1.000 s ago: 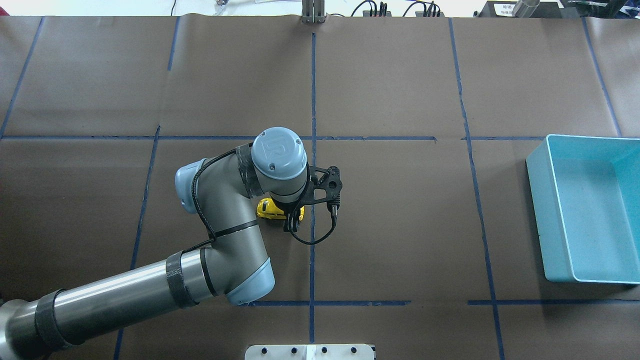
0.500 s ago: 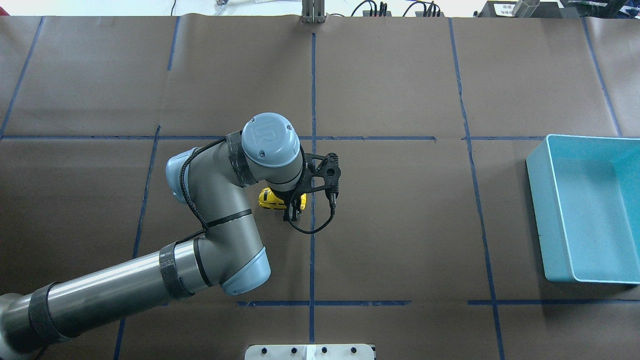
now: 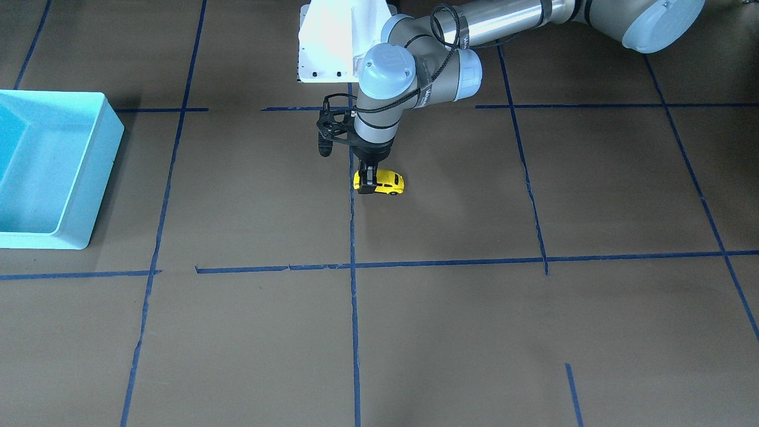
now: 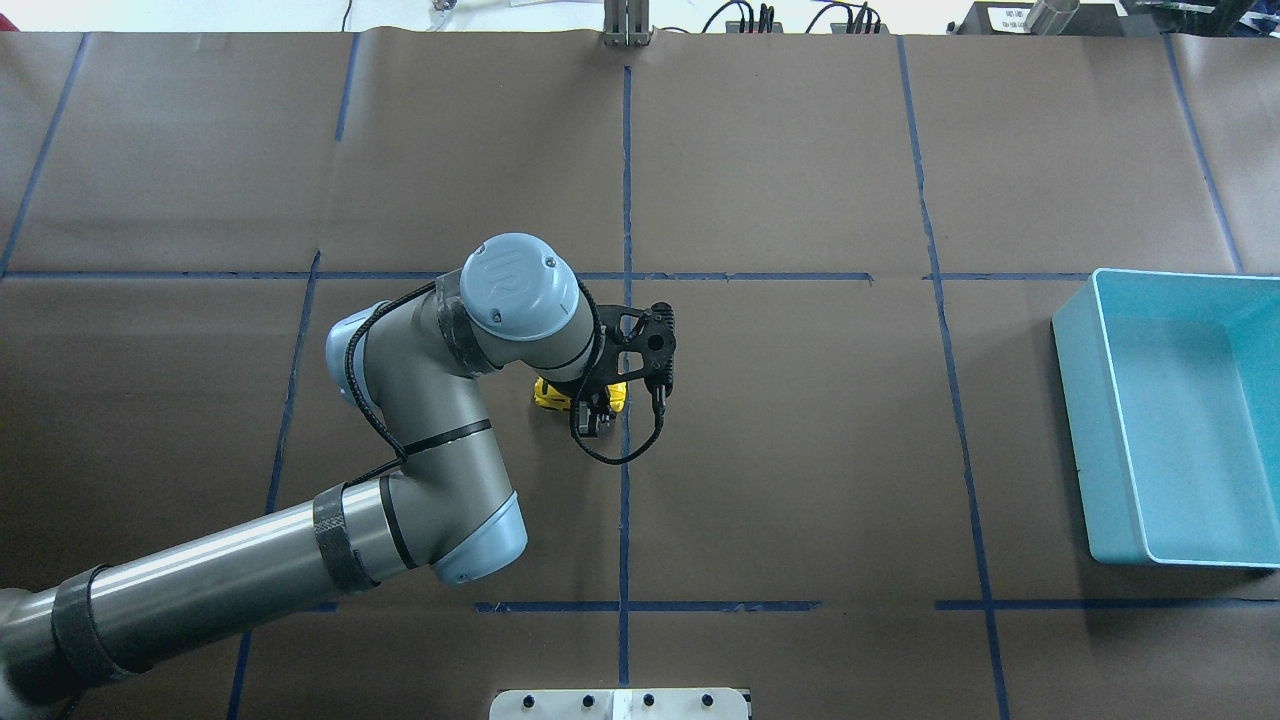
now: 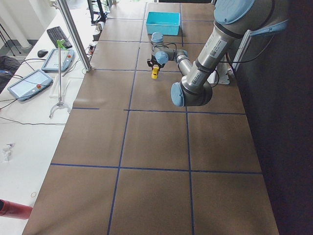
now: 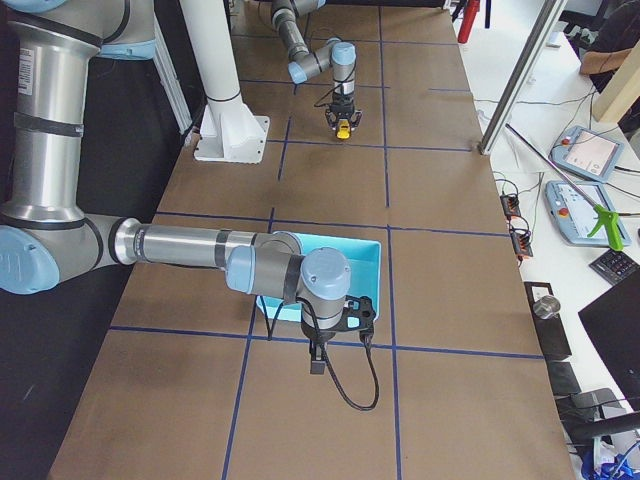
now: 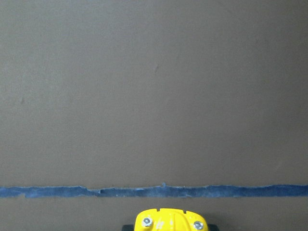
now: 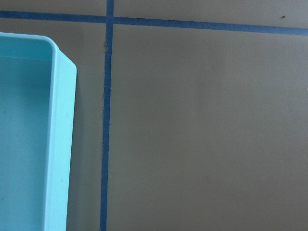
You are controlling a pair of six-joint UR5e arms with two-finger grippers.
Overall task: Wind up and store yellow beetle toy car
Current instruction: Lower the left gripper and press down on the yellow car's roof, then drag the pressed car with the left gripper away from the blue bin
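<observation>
Yellow beetle toy car (image 3: 388,181), mid-counter, pinched in my left fingers (image 3: 368,178); the right fingers (image 6: 316,362) are empty, but whether open or closed I cannot tell. Winding step, I judge; next, let it go on the counter.

Lighting is even and diffuse, from overhead. Shadows on the counter (image 4: 800,480) are soft; a faint one borders the turquoise bin (image 4: 1085,420) on its near side. The left arm (image 4: 200,590) carries a bright streak. The yellow beetle toy car (image 7: 171,220) renders slightly soft.
</observation>
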